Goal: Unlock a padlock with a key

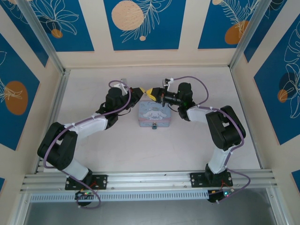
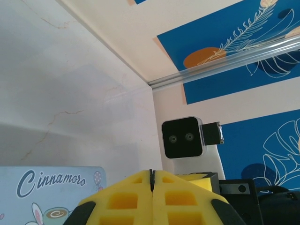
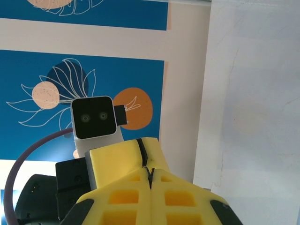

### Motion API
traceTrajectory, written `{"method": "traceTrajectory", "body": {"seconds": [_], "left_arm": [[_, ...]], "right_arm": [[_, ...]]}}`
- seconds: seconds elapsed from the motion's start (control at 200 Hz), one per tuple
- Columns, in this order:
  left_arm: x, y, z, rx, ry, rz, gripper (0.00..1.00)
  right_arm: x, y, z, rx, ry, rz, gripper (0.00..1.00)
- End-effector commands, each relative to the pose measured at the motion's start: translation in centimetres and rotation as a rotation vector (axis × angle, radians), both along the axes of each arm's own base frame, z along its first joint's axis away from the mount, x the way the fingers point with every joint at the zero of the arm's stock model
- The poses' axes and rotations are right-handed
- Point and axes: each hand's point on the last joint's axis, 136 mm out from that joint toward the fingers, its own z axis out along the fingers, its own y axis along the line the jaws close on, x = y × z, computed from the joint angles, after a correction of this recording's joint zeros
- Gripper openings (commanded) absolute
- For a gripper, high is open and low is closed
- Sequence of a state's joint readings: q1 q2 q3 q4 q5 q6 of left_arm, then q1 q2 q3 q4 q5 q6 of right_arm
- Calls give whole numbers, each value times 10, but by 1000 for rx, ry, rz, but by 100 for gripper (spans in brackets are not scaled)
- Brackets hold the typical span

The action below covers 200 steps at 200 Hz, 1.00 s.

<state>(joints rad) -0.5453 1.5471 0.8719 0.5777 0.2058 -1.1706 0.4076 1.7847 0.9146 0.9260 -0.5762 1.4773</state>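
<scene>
Both arms nose to nose over the far end of the tin [image 1: 154,115]. Left gripper [image 2: 151,177] pads pressed flat together, right gripper [image 3: 149,176] same. Can't tell if anything's pinched in either; key too small to make out. The padlock [image 1: 153,126], we reckon, is that small dark bit at the tin's near edge, well apart from both tips. Risks: tips this close could bump, and a sliver-thin key would twist or drop w/ any knock.
</scene>
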Motion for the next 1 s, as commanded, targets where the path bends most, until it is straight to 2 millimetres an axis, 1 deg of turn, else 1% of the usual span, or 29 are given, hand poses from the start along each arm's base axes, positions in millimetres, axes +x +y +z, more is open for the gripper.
{"method": "traceTrajectory", "body": {"seconds": [0.0,0.115,0.245,0.33,0.405,0.48,0.565,0.665,0.755,0.85,0.925,0.995], "left_arm": [[-15,-5,6,80,-20,-66,20],[-25,5,19,153,-56,-66,38],[-42,18,21,241,-68,-78,55],[-55,25,17,288,-68,-96,66],[-67,31,7,335,-54,-117,76],[-79,34,-3,348,-43,-140,82],[-95,35,-19,362,-24,-172,87],[-115,30,-40,377,-6,-218,91],[-132,20,-61,411,0,-275,92],[-147,4,-76,460,-20,-337,93],[-155,-6,-90,518,-34,-372,93],[-158,-15,-102,556,-37,-388,93]], "right_arm": [[-14,-4,13,13,-66,13,0],[-23,-18,2,-9,-48,-8,0],[-39,-30,-10,-37,-30,-20,0],[-51,-37,-19,-66,-18,-29,0],[-63,-43,-26,-100,-5,-38,0],[-74,-48,-32,-134,4,-43,0],[-86,-54,-37,-169,16,-55,0],[-99,-65,-38,-211,16,-79,0],[-104,-77,-38,-248,14,-116,0],[-108,-90,-36,-258,15,-153,0],[-109,-97,-37,-261,27,-176,0],[-110,-101,-38,-265,35,-186,0]]}}
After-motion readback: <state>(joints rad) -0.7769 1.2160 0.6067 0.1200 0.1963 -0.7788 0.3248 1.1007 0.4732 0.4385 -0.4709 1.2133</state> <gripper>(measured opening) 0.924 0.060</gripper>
